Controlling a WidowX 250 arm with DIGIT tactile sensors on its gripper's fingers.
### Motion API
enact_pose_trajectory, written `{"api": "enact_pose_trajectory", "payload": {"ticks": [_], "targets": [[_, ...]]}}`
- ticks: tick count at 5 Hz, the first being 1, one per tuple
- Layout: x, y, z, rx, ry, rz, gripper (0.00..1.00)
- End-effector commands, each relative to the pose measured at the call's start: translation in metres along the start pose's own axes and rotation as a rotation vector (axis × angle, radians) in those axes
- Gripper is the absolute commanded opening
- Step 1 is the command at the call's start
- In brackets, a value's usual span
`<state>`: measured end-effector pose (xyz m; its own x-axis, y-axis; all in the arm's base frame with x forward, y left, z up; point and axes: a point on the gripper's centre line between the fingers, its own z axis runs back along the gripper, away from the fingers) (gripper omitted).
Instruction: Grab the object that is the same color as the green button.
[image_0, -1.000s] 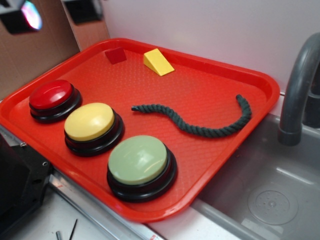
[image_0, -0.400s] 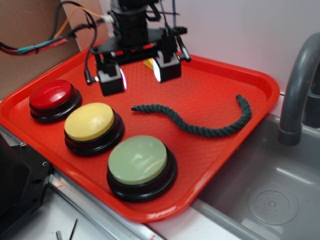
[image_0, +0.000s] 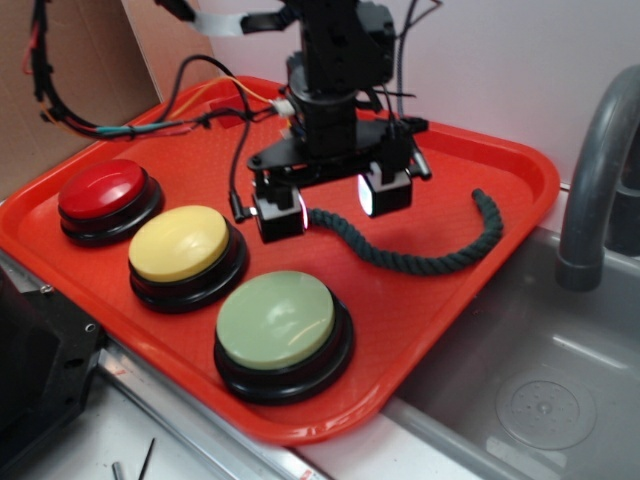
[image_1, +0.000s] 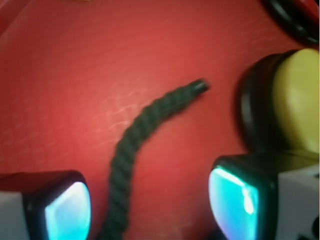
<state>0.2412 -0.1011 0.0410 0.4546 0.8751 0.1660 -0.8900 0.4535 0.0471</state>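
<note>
Dark green twisted rope piece (image_0: 420, 258), likely light, limp and rough enough to hold, lying on red plastic tray (image_0: 500, 165) and passing between spread-open jaws of black gripper (image_0: 334, 204); best pinched across its thickness directly beneath, matching pale sage-green dome button (image_0: 275, 318).

At twelve o'clock we see a plain pale wall (image_0: 520, 60). At ten o'clock stands brown cardboard (image_0: 85, 85). At three o'clock a grey faucet (image_0: 595, 170) curves over a grey sink basin (image_0: 540, 390) with a round drain (image_0: 545, 408).
</note>
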Motion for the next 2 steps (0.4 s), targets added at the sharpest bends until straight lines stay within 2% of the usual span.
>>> {"api": "enact_pose_trajectory", "payload": {"ticks": [1,2], "targets": [[0.01,-0.031,-0.01,-0.118,0.013,-0.027,0.0],[0.012,-0.034,-0.024,-0.117,-0.002,-0.002,0.0]]}}
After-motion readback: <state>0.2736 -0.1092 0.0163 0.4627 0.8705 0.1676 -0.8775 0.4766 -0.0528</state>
